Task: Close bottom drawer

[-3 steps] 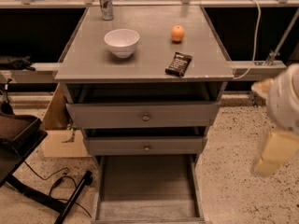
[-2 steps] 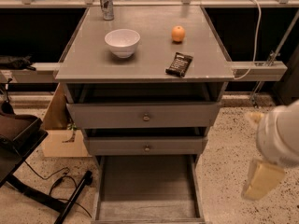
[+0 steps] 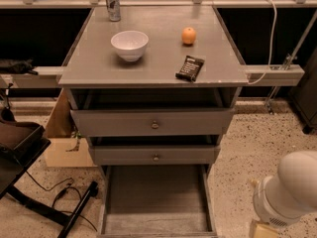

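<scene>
The bottom drawer (image 3: 156, 197) stands pulled far out from the grey cabinet, showing its long box and worn grey floor. Its front and knob are cut off by the bottom edge of the camera view. Above it, the middle drawer (image 3: 155, 155) and the top drawer (image 3: 154, 123) sit slightly out, each with a small round knob. My white arm (image 3: 294, 192) is at the lower right, to the right of the open drawer and apart from it. Only the beige top of my gripper (image 3: 262, 229) shows at the bottom edge.
On the cabinet top are a white bowl (image 3: 130, 44), an orange (image 3: 188, 35), a dark snack bar (image 3: 190, 68) and a can (image 3: 113, 2). A cardboard box (image 3: 62, 138), a black stand (image 3: 22, 152) and floor cables are at the left. A white cable (image 3: 270, 33) hangs at the right.
My arm and gripper have moved down along the right side, so the gripper is now mostly below the view's edge. The drawers have not moved.
</scene>
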`<state>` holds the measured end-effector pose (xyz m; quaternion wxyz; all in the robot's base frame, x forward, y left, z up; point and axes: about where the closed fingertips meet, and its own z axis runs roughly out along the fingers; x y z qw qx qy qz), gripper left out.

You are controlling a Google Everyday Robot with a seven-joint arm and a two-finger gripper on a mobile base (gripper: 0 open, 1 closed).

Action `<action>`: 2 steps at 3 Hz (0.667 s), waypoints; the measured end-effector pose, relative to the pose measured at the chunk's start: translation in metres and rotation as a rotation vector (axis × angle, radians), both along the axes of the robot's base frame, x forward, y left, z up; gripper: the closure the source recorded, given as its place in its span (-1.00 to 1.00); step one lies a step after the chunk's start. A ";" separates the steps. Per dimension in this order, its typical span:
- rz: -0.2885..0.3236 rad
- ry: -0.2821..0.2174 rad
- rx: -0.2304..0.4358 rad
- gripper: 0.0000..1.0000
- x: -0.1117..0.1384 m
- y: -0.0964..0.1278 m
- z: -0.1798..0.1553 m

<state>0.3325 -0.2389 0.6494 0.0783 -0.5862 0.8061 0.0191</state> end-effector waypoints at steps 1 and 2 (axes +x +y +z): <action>-0.033 0.112 0.027 -1.00 -0.009 -0.001 -0.047; -0.035 0.128 0.034 -1.00 -0.010 0.001 -0.053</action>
